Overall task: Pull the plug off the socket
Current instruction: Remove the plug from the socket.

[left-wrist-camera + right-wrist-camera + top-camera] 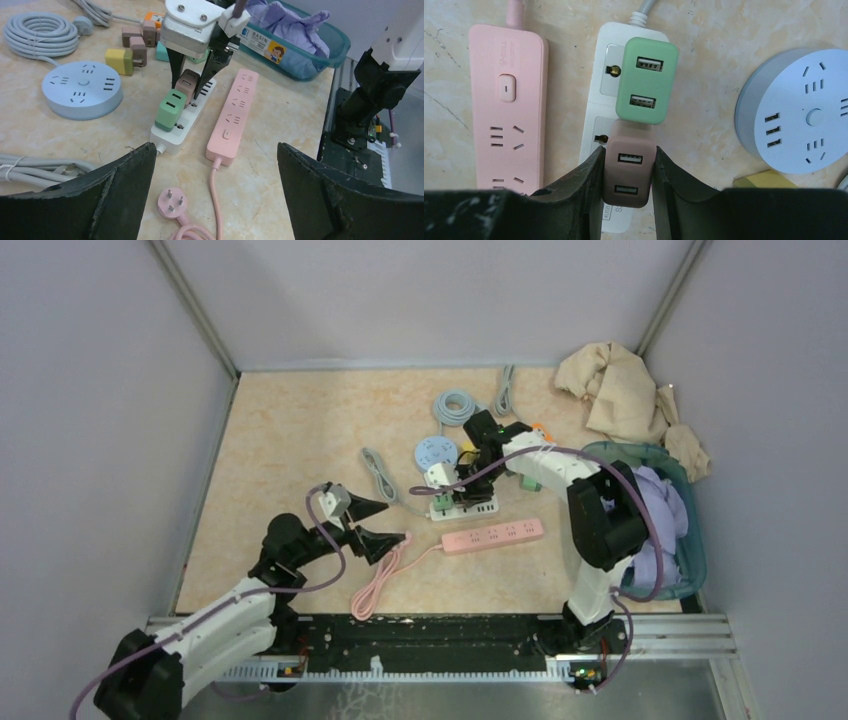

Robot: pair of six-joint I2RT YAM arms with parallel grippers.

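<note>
- Right gripper (pixel 628 155) — clamped on the brown plug (pixel 629 180), a finger on each side; the plug sits in the white strip (pixel 596 107).
- Left gripper (pixel 216 149) — spread wide, empty.

Plain grey walls (pixel 100 390) box in beige marbled table (pixel 290 430) on three sides; aluminium posts (pixel 195 305) at back corners; light even.

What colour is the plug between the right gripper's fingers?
Brownish mauve; the plug shows best in the right wrist view.
</note>
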